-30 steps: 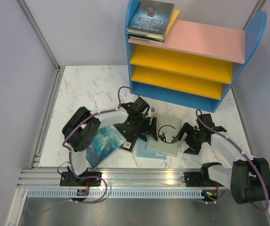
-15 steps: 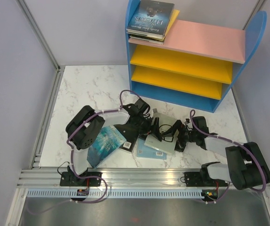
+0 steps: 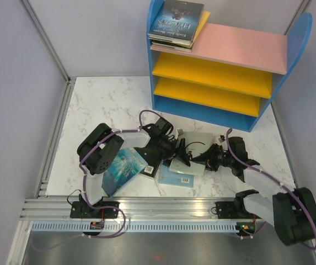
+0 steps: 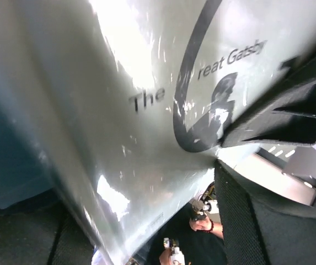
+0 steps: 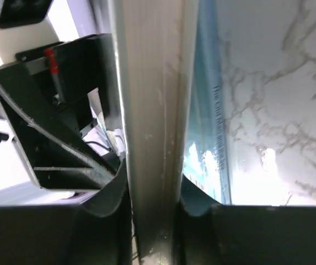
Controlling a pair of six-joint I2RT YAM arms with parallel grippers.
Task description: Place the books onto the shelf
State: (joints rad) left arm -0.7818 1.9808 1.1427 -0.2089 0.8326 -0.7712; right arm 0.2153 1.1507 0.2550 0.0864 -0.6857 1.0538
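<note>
shelf point(image 3: 240, 47): stack of books point(image 3: 177, 22) on left end of its top board | Gatsby book point(image 3: 201, 139): in front of shelf, above pale blue book point(image 3: 174, 175) | teal book point(image 3: 122, 165): front-left of shelf, flat | right gripper point(image 5: 153, 187): clamped on Gatsby book's edge | left gripper point(image 3: 178, 150): jaws wide, at that book's left side

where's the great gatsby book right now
Top view: the Gatsby book is mid-table in front of the shelf, between the left gripper and right gripper, partly over a pale blue book.
</note>
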